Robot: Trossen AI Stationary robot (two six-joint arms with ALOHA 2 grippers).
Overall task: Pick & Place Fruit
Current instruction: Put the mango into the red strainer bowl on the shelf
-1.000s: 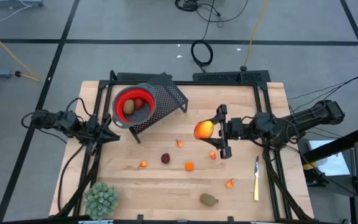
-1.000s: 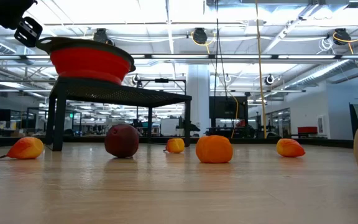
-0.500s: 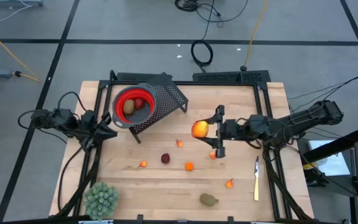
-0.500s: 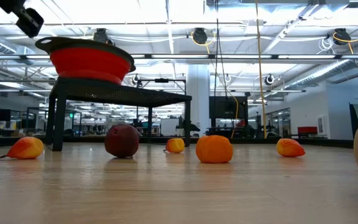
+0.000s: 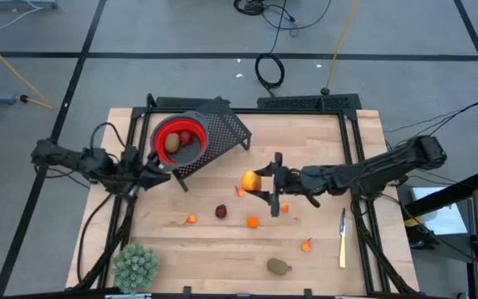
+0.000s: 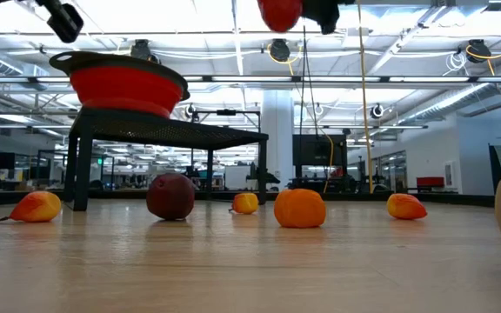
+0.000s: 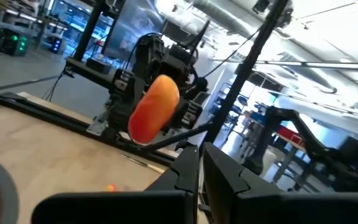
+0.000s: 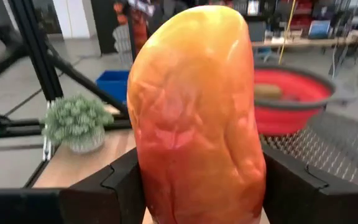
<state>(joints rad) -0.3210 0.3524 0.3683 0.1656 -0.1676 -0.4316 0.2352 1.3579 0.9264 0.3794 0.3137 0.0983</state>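
My right gripper [image 5: 260,183] reaches level over the table's middle and is shut on the long red-orange-yellow fruit [image 5: 249,179], which fills the right wrist view [image 8: 194,112]. My left gripper [image 5: 158,169] is shut and holds nothing, just left of the red bowl [image 5: 163,154] on its black mesh stand [image 5: 226,131]. The bowl holds a brownish-green oval [image 5: 173,143] and a red piece [image 5: 187,137]. On the wood lie a dark red ball [image 5: 221,212], an orange piece [image 5: 252,222], several tiny orange bits and another brownish-green oval [image 5: 279,266]. My right gripper pinches the long fruit between its two fingers [image 8: 122,186], one on each of its opposite sides [image 8: 145,171]. The fingers come level from the table's right side. The fruit is lifted clear, high above the table [image 6: 279,12].
A pale green spiky plant [image 5: 134,266] stands at the near left corner. A knife [image 5: 343,237] lies near the right edge. Black frame rails run along both sides of the table [image 5: 222,249]. Bare wood lies between the scattered fruit and the stand.
My right gripper has carried the long fruit toward the table's left and downward, so it now shows at the top of the low view. My left gripper has risen a little and shifted toward the bowl's stand, rolling slightly. Both keep their fingers as they were.
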